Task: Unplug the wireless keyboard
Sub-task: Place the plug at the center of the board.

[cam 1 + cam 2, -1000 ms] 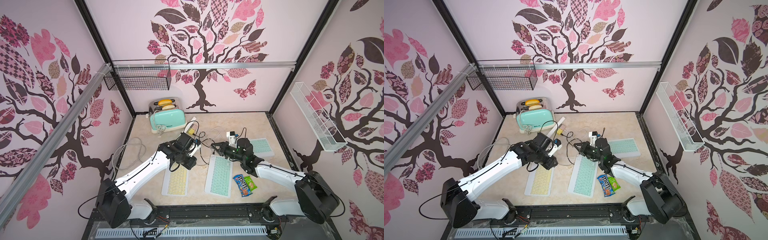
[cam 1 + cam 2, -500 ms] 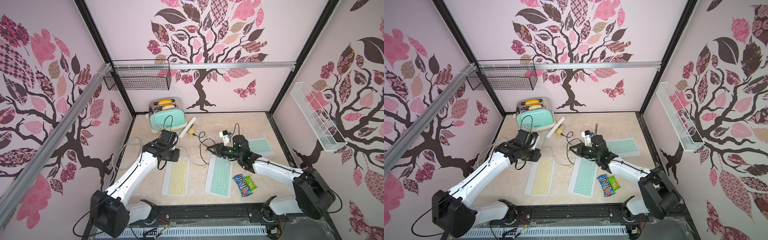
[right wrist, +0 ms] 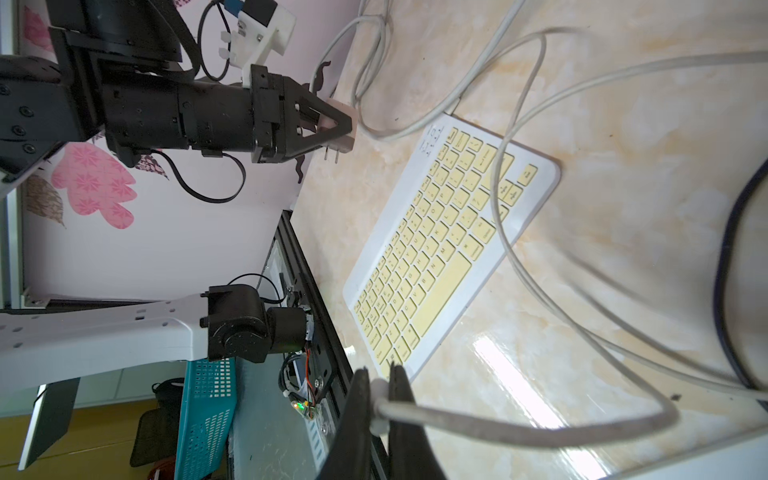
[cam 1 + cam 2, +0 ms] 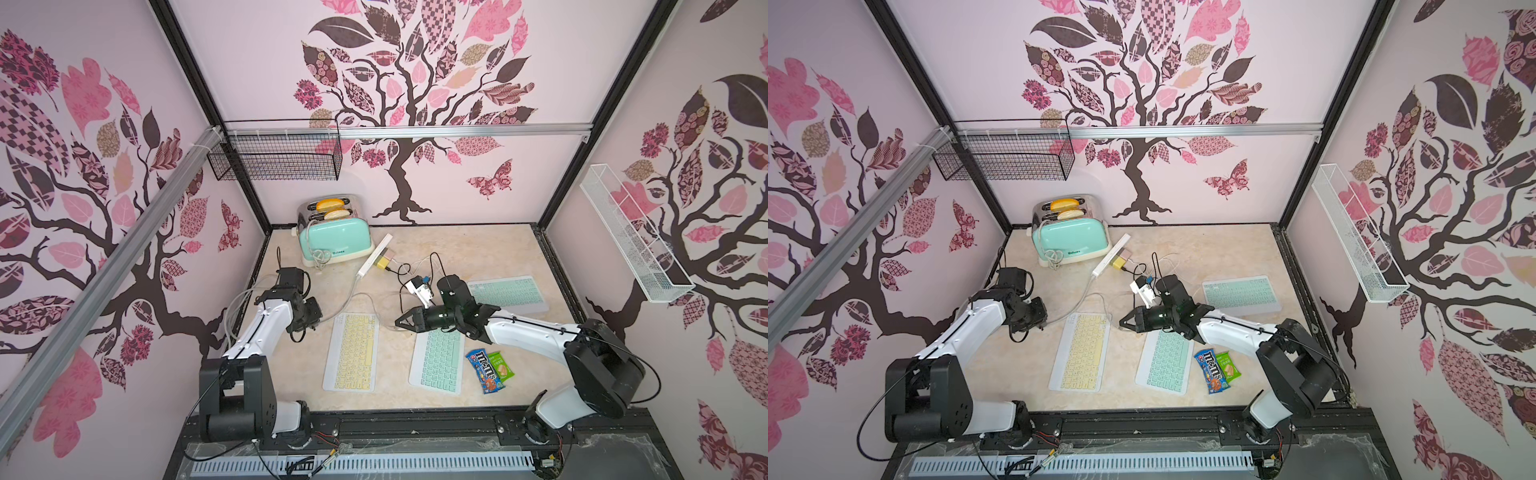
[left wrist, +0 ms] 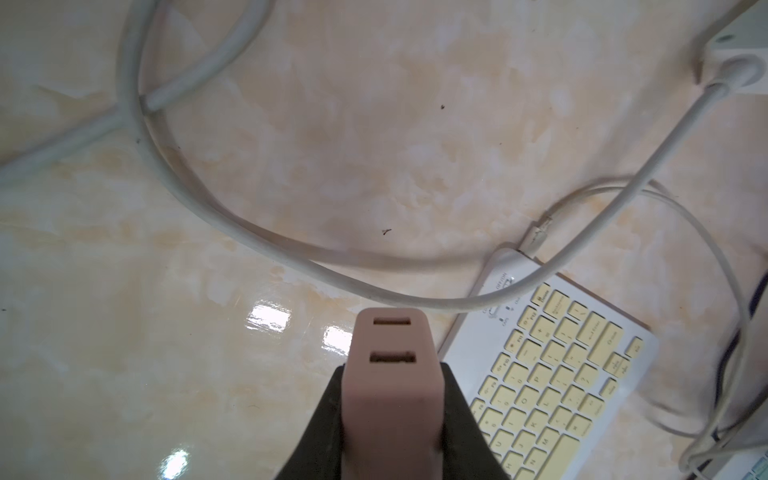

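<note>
Grips a pink USB charger [image 5: 390,399] in the left claw [image 3: 340,133], pinches a white cable [image 3: 498,428] in the right claw [image 3: 380,382], with the yellow keyboard [image 4: 351,353] between, lengthwise near-to-far, cabled far-left corner nearer the left.

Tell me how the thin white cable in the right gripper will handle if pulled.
The white cable pinched in the right gripper looks floppy: it droops and curves from the jaws. Being thin, it is probably light. If its far end sits in the yellow keyboard, a pull might slide that board.
</note>
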Robot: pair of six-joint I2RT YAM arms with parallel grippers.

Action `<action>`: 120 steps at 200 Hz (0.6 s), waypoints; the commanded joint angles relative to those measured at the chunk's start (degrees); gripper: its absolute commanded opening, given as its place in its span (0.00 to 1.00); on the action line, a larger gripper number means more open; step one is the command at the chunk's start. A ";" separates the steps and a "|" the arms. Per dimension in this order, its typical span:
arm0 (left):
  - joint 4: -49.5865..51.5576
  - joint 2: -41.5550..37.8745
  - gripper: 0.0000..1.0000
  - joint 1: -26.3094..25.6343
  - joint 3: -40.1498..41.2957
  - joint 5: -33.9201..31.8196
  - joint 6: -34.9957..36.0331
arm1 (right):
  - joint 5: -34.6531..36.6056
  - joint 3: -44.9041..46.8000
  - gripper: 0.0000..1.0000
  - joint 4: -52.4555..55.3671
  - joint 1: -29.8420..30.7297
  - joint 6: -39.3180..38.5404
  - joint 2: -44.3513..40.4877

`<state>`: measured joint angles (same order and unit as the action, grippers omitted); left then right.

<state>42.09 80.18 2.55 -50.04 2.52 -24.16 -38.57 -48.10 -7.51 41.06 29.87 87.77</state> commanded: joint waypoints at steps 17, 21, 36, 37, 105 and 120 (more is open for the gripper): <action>-8.70 2.92 0.00 0.14 4.12 3.06 -5.77 | -0.81 -0.56 0.00 -0.09 -0.10 -2.97 -0.05; -9.26 3.27 0.00 0.11 4.44 3.23 -6.19 | -0.82 -0.44 0.00 -0.11 -0.10 -3.00 -0.03; -11.12 4.76 0.00 0.10 5.03 3.45 -7.54 | -0.84 0.00 0.00 -0.31 -0.10 -2.97 -0.14; -11.26 4.83 0.00 0.10 5.08 3.54 -7.64 | -0.82 0.05 0.00 -0.31 -0.05 -2.97 -0.14; -17.74 11.45 0.00 0.30 4.25 2.60 -11.21 | -0.99 -0.24 0.00 -0.23 -0.10 -3.06 0.48; -19.90 11.68 0.00 0.42 4.78 1.38 -10.89 | -0.94 -0.33 0.00 0.08 -0.10 -3.16 0.66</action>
<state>30.72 88.23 2.63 -47.13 5.65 -34.04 -39.03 -47.86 -7.57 41.06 27.77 87.79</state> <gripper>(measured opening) 0.282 0.078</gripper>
